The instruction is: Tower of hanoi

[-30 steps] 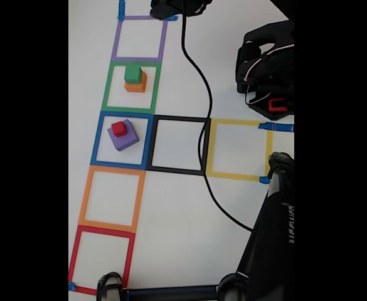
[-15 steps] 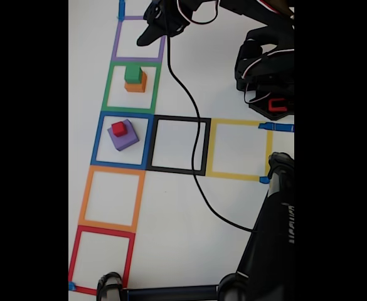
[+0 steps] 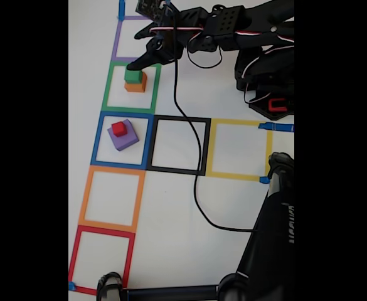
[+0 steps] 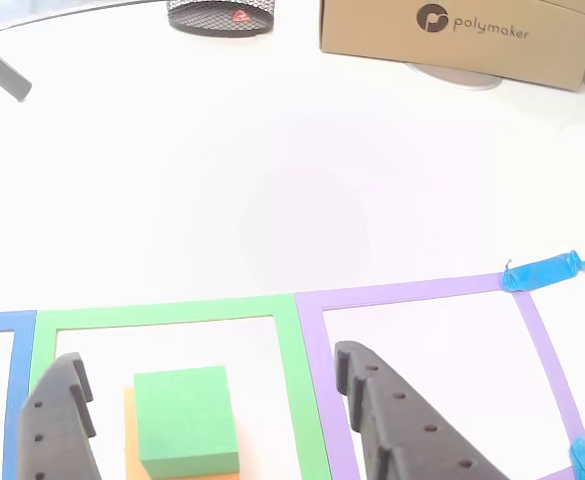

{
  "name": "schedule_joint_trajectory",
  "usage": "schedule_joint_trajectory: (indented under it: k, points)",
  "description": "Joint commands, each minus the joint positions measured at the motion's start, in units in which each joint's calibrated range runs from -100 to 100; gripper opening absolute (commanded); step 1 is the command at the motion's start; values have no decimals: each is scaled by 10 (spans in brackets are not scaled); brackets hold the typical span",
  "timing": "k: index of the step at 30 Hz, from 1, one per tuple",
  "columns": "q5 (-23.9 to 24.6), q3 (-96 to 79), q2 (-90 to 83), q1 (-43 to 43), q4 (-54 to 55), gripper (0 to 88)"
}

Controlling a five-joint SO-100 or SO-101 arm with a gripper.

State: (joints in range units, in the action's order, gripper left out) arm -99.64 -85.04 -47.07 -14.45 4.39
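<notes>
Two fingers of my gripper (image 4: 207,400) spread wide, flanking the green block (image 4: 184,420) atop the orange block (image 3: 135,86)

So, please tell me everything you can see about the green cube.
The green cube is small, matte and plain-faced, looking like foam or painted wood. It sits upright on a wider orange block, inside the green tape square, seen in the fixed view beside the purple square. In the other view the open claw straddles it, one dark finger on each side with gaps visible, so nothing but the orange block touches it.
</notes>
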Motion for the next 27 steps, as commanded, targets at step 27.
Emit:
schedule_joint_trajectory:
  k: [27]
  points:
    - [-4, -1, 452, 2, 512, 313]
